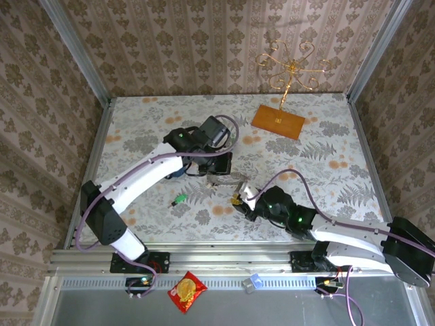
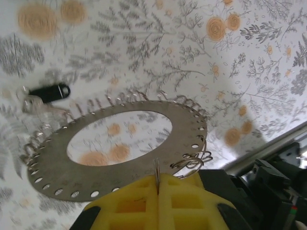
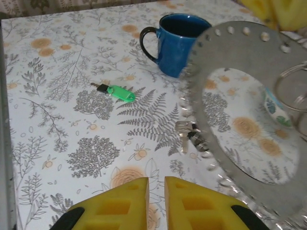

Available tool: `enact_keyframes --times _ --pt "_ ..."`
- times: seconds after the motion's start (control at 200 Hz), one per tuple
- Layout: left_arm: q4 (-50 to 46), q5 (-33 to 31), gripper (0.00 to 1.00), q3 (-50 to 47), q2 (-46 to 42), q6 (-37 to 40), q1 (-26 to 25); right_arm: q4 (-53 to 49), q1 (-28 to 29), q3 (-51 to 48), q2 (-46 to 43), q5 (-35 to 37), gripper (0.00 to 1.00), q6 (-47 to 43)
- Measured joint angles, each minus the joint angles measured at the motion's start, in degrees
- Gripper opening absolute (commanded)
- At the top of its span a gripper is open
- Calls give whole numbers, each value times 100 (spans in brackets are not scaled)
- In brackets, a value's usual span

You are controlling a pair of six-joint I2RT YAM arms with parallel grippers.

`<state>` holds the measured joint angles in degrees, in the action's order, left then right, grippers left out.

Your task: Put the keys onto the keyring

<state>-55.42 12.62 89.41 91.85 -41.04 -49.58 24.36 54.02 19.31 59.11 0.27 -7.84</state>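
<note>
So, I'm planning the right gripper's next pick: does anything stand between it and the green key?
Nothing visible does. The green key lies alone on the table, ahead and left of the right gripper, with only bare surface between them. The blue mug stands beyond it, and the keyring is held up off to the right.
</note>
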Motion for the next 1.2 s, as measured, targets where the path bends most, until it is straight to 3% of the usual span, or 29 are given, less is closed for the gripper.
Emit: enact_keyframes --times 0.43,0.65,0.89,1.2 --pt "-901 1034 0 232 142 -2396 470 1311 -2 -490 -286 -162 18 -321" --pt "-966 1377 0 212 142 -3230 518 1862 -2 -487 153 -238 19 -452" --pt "-822 1685 0 -28 120 -3788 516 2465 -2 -479 662 -195 20 -535" --pt "-798 1834 0 -42 33 -3936 505 2872 -2 -319 890 -26 21 -533"
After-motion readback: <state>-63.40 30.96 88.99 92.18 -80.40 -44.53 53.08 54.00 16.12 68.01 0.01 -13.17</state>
